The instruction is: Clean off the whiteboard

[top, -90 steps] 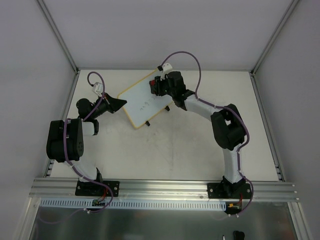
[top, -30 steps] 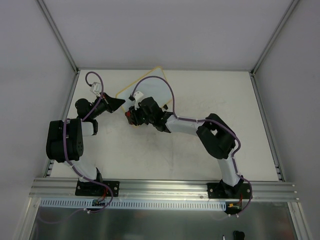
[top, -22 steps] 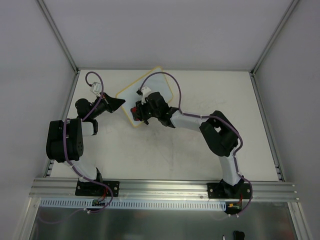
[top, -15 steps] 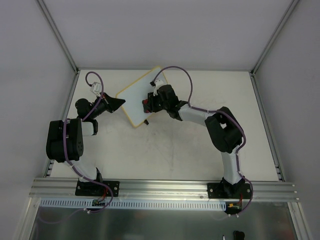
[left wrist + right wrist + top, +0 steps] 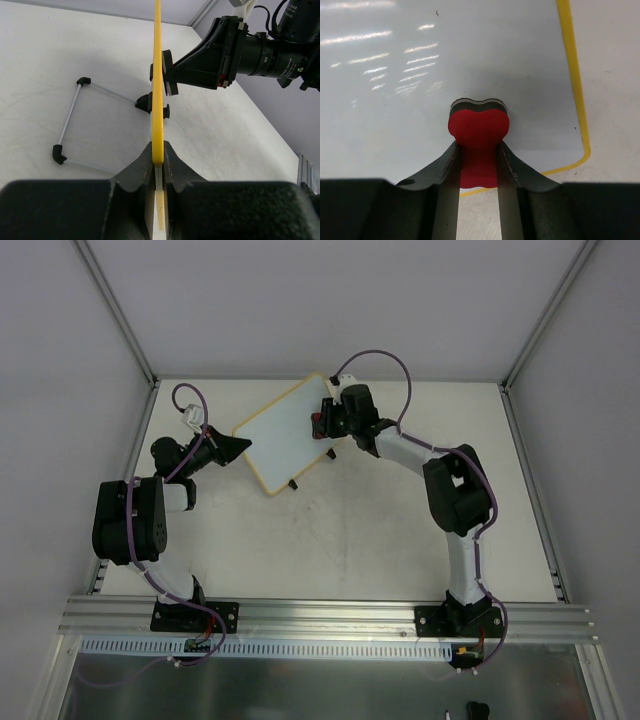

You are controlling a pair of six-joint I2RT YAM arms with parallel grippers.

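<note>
The whiteboard (image 5: 285, 430) lies tilted at the table's back middle, white with a yellow frame, and its face shows no marks. My left gripper (image 5: 238, 447) is shut on its left edge; the left wrist view shows the frame (image 5: 158, 75) edge-on between the jaws. My right gripper (image 5: 322, 424) is shut on the red eraser (image 5: 478, 135) and presses its dark felt end on the board (image 5: 445, 65) near the right corner. The eraser also shows in the top view (image 5: 317, 423).
Two black feet stick out at the board's near edge. A thin wire stand with black ends (image 5: 70, 120) shows behind the board in the left wrist view. Grey enclosure walls and metal posts (image 5: 120, 315) bound the table.
My right gripper has swept the eraser from the board's near-left corner up to its right corner. The dark marks seen earliest are gone. The left arm has not moved.
</note>
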